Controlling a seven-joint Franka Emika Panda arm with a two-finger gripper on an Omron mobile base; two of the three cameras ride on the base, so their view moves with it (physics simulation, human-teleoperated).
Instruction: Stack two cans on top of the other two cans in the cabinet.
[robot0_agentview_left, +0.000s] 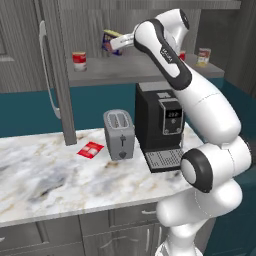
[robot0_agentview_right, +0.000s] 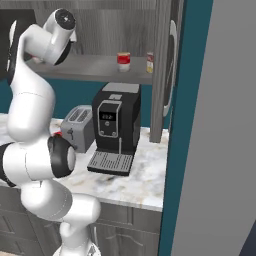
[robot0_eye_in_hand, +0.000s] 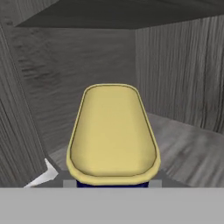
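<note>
The arm is reaching up into the open cabinet (robot0_agentview_left: 150, 70), above the grey shelf board. The tool (robot0_agentview_left: 116, 42) is clenching the blue can (robot0_agentview_left: 111, 41) with the yellow rim, holding it tilted and clear of the shelf. In the hand view the yellow top of the blue can (robot0_eye_in_hand: 113, 131) is sitting right at the tool, with the grey cabinet walls behind it.

In the left base view, a red can (robot0_agentview_left: 79, 61) with a white band is standing upright on the shelf to the left of the blue can, well apart from it. At the far right end of the shelf a cream can (robot0_agentview_left: 203, 56) is standing upright. A second red can (robot0_agentview_left: 182, 55) is partly showing just behind the arm, to the left of the cream can. In the right base view, that red can (robot0_agentview_right: 123, 62) and the cream can (robot0_agentview_right: 149, 62) are standing near each other on the shelf, apart and not stacked.

The cabinet door (robot0_agentview_left: 56, 75) with its long pale handle (robot0_agentview_left: 47, 70) is standing open at the left.

Below, on the marbled counter (robot0_agentview_left: 45, 175), a grey toaster (robot0_agentview_left: 119, 134) is standing just left of a black coffee machine (robot0_agentview_left: 159, 125). A small red card (robot0_agentview_left: 90, 149) is lying flat on the counter to the left of the toaster.
</note>
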